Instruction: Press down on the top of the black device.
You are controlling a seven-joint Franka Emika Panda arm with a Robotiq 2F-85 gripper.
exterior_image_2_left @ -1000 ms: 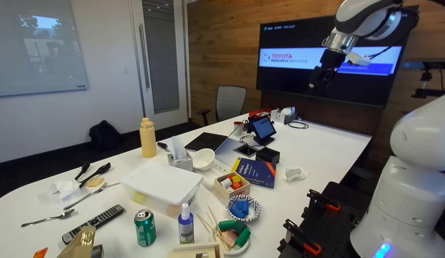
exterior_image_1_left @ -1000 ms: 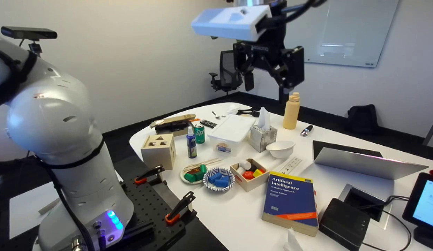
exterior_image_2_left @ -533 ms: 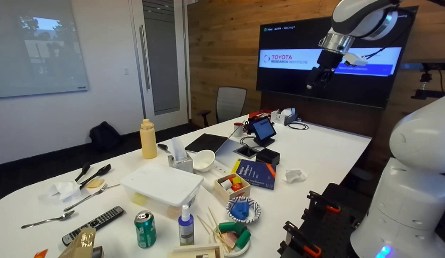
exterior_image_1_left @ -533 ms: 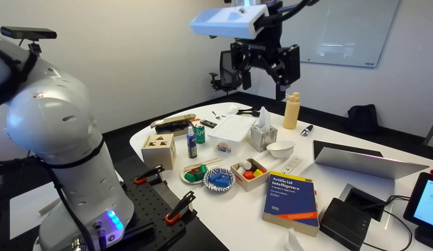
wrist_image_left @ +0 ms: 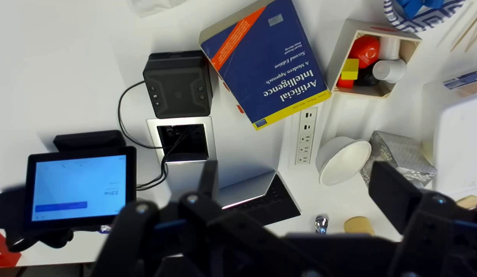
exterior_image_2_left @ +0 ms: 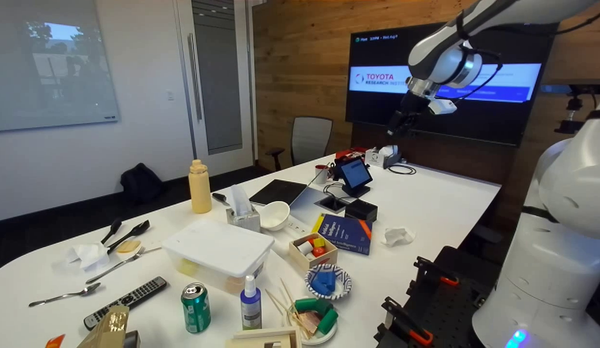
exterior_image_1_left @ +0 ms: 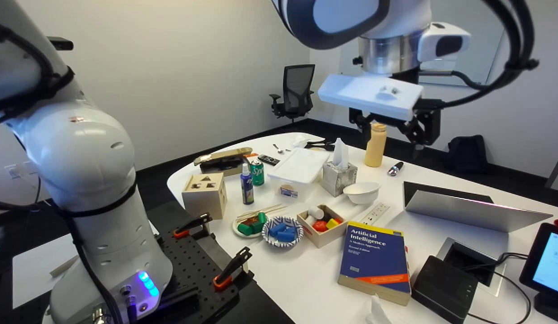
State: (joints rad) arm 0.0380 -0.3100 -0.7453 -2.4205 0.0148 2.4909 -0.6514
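In both exterior views the end effector [exterior_image_1_left: 392, 143] hangs high over the bench [exterior_image_1_left: 305, 279], well apart from the things which are on it. In the wrist view its two fingers [wrist_image_left: 392, 192] stand wide away from each other — the white bowl [wrist_image_left: 344, 163] and part of the laptop [wrist_image_left: 275, 204] are seen between them. The black device [wrist_image_left: 178, 92] sits on the bench with its flat top upward, just beside the blue book [wrist_image_left: 267, 65]; whether these two touch, it is not possible to say. Next to another side of the device there is a metal-framed opening [wrist_image_left: 178, 121] in the bench, and the lit screen [wrist_image_left: 80, 188] stands near. At the book's far side — away from the device — a wooden box [wrist_image_left: 340, 57] holds coloured pieces [wrist_image_left: 364, 52].
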